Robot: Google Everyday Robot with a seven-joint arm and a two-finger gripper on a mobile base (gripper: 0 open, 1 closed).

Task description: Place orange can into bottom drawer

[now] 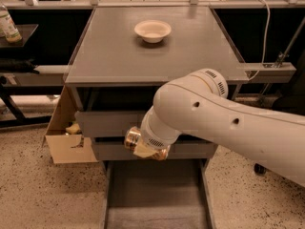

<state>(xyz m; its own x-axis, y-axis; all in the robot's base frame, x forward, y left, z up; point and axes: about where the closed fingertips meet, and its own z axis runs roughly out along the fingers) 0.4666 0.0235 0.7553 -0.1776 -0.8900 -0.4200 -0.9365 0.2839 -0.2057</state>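
Observation:
The orange can (133,139) lies on its side in my gripper (145,149), copper body with a silver end facing left. The gripper is at the end of my big white arm (214,118), in front of the middle drawer front and just above the open bottom drawer (155,199). The bottom drawer is pulled out as a long shallow grey tray with nothing visible on its floor. The gripper's cream-coloured fingers (143,150) are closed around the can.
A white bowl (152,30) sits at the back of the grey cabinet top (114,56). An open cardboard box (66,135) stands on the floor left of the drawers. A bottle (8,26) stands on a dark shelf at far left. A chair base is at right.

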